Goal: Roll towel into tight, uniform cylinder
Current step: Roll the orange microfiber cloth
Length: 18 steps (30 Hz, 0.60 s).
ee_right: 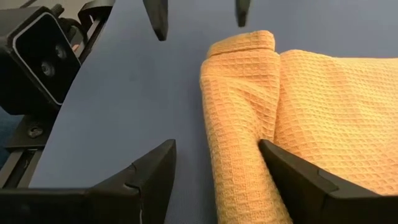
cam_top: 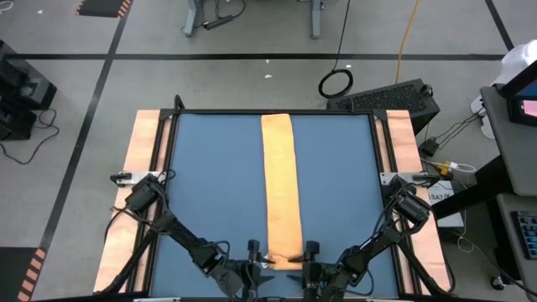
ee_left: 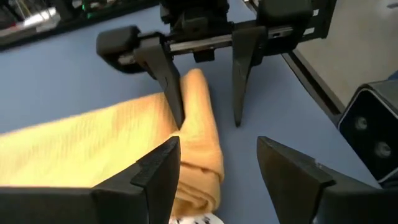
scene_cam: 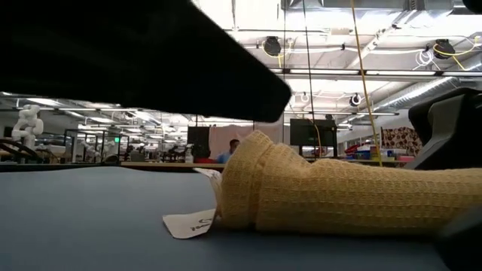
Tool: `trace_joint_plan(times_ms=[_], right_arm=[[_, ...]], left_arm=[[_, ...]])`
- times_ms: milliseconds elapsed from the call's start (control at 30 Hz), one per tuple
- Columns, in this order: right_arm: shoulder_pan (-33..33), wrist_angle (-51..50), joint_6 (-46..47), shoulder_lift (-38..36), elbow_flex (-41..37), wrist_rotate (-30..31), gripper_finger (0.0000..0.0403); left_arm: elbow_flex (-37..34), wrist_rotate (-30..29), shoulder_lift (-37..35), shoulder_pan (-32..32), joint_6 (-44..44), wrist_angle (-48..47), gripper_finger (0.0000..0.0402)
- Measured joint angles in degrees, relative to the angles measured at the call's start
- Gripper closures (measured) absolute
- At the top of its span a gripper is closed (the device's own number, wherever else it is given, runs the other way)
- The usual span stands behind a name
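Note:
The orange-yellow towel (cam_top: 279,180) lies as one long narrow strip down the middle of the blue mat, from far edge to near. Its near end is turned up into a small roll (ee_right: 239,118). A white tag (scene_cam: 188,222) sticks out at the roll's left end and lies on the mat. My left gripper (ee_left: 219,146) stands open at the roll's left end. My right gripper (ee_right: 216,146) stands open at the right end. Each has one finger on the far side, over the flat strip, and one on the near side, over bare mat. My left gripper comes in slanting down from the near left, its fingers along the roll. Its far finger (ee_left: 158,165) lies over the flat strip beside the roll's left end (ee_left: 202,168); whether it touches, I cannot tell. My right gripper comes in slanting down from the near right. Its far finger (ee_right: 298,174) rests in the crease (ee_right: 268,140) between roll and flat strip. Its near finger stands clear over the mat.
Bare blue mat (cam_top: 210,184) lies on both sides of the strip, and wooden side boards (cam_top: 138,168) flank it. Both arms crowd the table's near edge. A cabinet, cables and desks stand on the floor beyond the table.

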Motion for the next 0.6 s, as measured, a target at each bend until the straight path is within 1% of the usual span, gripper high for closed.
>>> trace_joint_plan(times_ms=[100,233,400,467,600], right_arm=[[-0.2,0.5,-1.4,0.0,0.0,-0.6,0.0184],[-0.4,0.9,-2.8,0.0,0.0,-1.0,0.0184],[-0.6,1.0,-3.6,0.0,0.0,-1.2,0.0184],[-0.6,1.1,-3.6,0.0,0.0,-1.2,0.0184],[-0.6,1.2,-3.7,0.0,0.0,-1.2,0.0184]], left_arm=[[0.0,0.9,0.0,1.0,2.5,0.6,0.0184],[0.0,3.5,0.0,2.4,5.2,0.2,0.0184],[0.0,8.7,0.6,4.1,2.0,-3.6,0.0184],[0.0,10.3,0.6,4.3,0.6,-3.1,0.0184],[0.0,10.6,1.0,4.3,-1.5,-3.5,0.0184]])
